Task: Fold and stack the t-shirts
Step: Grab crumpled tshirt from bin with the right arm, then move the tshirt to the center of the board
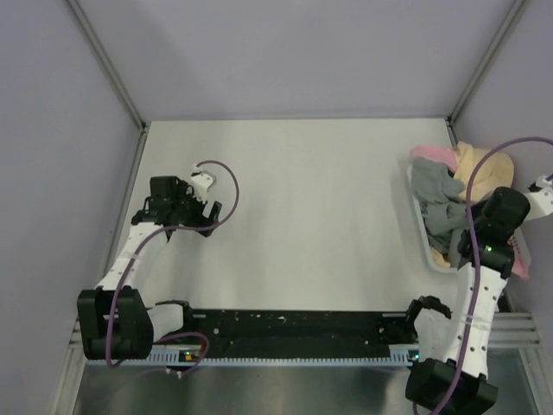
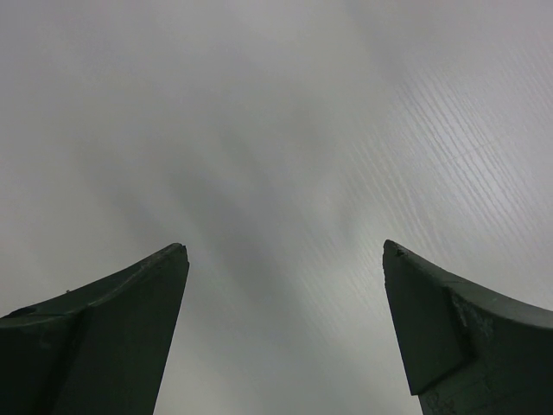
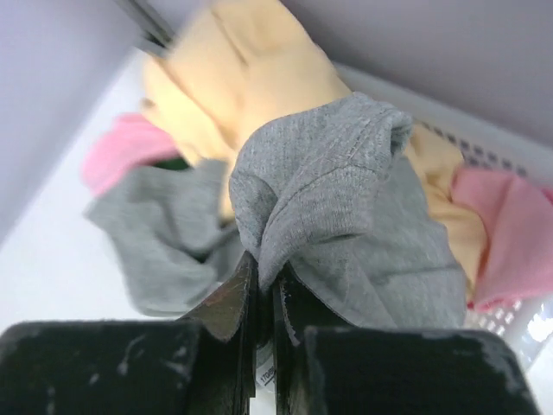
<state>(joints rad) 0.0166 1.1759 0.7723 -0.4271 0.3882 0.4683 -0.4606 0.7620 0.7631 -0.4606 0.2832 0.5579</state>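
A heap of t-shirts lies in a white basket (image 1: 421,226) at the right edge of the table. The heather grey t-shirt (image 1: 436,203) is on top, with a pale yellow one (image 1: 480,170) and a pink one (image 1: 435,154) beside it. My right gripper (image 3: 266,266) is shut on a fold of the grey t-shirt (image 3: 337,199); yellow (image 3: 251,78) and pink (image 3: 130,149) cloth lie behind. A sliver of dark green shows under the pile. My left gripper (image 1: 197,216) is open and empty over bare table (image 2: 285,156) at the left.
Grey enclosure walls stand close on the left, back and right. A black strip (image 1: 285,324) and a metal rail run along the table's near edge between the arm bases. The basket's perforated wall (image 3: 501,316) shows in the right wrist view.
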